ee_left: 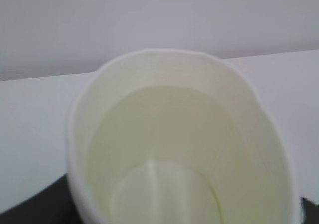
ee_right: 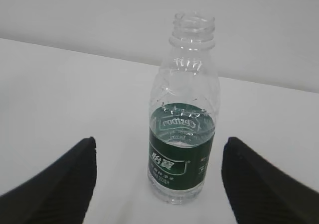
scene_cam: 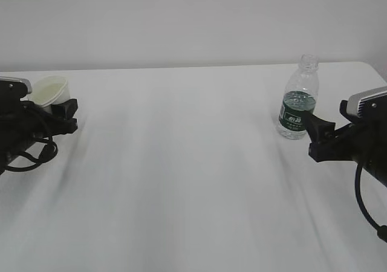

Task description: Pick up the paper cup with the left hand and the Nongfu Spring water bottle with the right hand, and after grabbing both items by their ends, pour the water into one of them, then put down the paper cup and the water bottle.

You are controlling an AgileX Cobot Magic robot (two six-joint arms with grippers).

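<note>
White paper cup [ee_left: 179, 144] at counter's [scene_cam: 193, 163] far left, gripped between left jaws, soon to be released. Ribbed bottle [ee_right: 183, 114] upright at right, centred ahead of right jaws, spread wide, untouched.

The left gripper [scene_cam: 66, 116] sits low at the table's left edge, fingers pointing inward. The right gripper [scene_cam: 318, 136] sits low near the right edge, jaws spread wide, dark fingers [ee_right: 60, 184] well apart, clasping nothing.

Plain white table [scene_cam: 193, 181] against a bare pale grey wall [scene_cam: 181, 18].
</note>
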